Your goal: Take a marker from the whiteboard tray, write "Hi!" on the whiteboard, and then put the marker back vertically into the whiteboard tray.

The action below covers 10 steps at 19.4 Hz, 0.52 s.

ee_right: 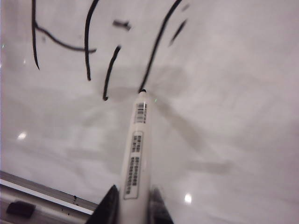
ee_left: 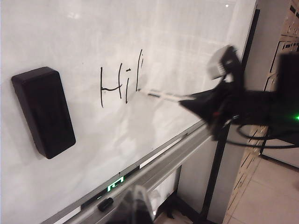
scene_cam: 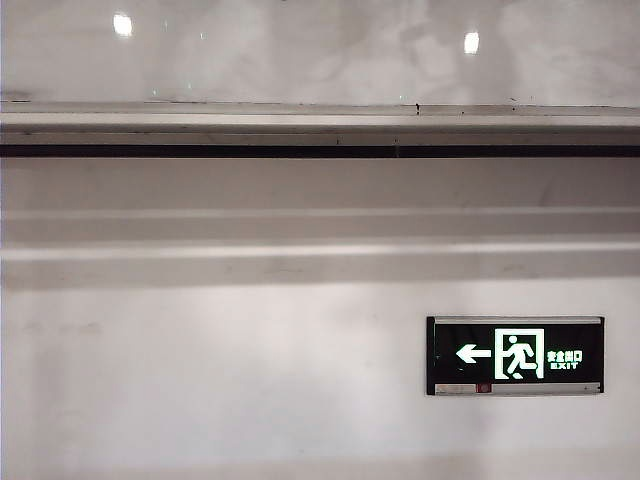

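The right gripper (ee_right: 132, 205) clamps the slim white-barrelled marker (ee_right: 136, 154), tip at the exclamation stroke's foot on the glossy off-white whiteboard (ee_right: 233, 93); the left gripper (ee_left: 135, 207), low centre, is shut and empty.

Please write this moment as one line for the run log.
stage: writing "Hi!" | right gripper: shut on marker, tip at whiteboard | left gripper: above whiteboard tray, shut, empty | eraser: on board
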Motion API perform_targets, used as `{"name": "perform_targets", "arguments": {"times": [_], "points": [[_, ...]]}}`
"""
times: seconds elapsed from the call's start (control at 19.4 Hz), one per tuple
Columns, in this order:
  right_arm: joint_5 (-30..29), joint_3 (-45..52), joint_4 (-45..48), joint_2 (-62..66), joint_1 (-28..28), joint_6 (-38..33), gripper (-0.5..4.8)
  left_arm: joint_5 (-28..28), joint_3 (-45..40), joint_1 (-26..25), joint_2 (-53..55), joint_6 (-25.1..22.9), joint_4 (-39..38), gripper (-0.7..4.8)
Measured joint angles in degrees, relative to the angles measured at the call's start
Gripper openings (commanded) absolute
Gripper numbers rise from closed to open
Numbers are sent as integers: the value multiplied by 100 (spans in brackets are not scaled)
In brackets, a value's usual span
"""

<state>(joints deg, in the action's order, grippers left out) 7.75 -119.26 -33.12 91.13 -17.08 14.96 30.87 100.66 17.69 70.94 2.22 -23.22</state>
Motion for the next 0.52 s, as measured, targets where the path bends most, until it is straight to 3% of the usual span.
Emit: {"name": "perform_targets", "arguments": {"times": [0.52], "points": [[0, 7, -529, -26, -2, 0, -2, 0, 0, 0, 0, 2, 0, -5]]}}
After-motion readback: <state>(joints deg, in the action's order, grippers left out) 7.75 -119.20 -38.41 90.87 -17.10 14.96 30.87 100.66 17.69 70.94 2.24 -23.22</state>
